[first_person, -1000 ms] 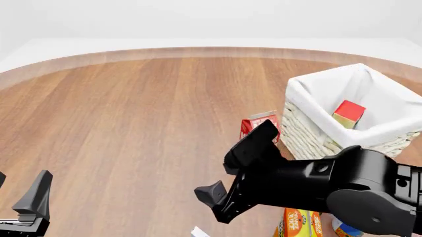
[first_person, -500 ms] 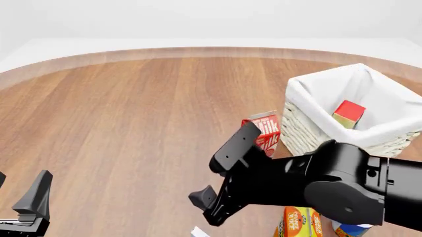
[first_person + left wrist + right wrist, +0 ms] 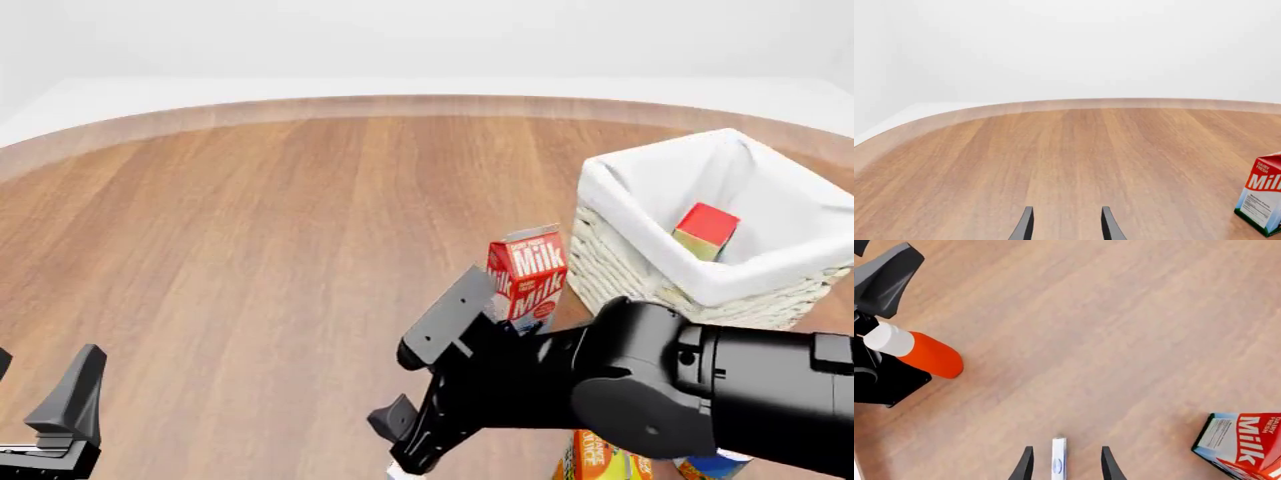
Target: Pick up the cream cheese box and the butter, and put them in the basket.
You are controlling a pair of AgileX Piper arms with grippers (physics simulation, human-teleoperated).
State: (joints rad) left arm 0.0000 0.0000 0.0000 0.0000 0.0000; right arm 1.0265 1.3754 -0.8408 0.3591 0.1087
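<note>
The basket (image 3: 801, 262) is standing at the far right of the surface (image 3: 267, 230), and the butter (image 3: 705, 229) is already lying inside it, tilted against the cloth lining. The right gripper (image 3: 416, 400) is hanging low over the near edge with its jaws parted wide around nothing, and in the right wrist view they are straddling the thin white edge of the cream cheese box (image 3: 1058, 468), which is standing on its narrow side between the fingertips; in the front view only a corner is showing at the bottom. The box is looking small, light and stiff, probably smooth-sided, so pinching its two long faces squarely should be holding it without crushing. The milk carton (image 3: 529, 276) is standing upright just beside the basket. The left gripper (image 3: 1065, 227) is resting at the near left, jaws apart and empty. Against the earlier frames, the right arm has been swinging down and toward the near edge, uncovering the carton it was hiding.
</note>
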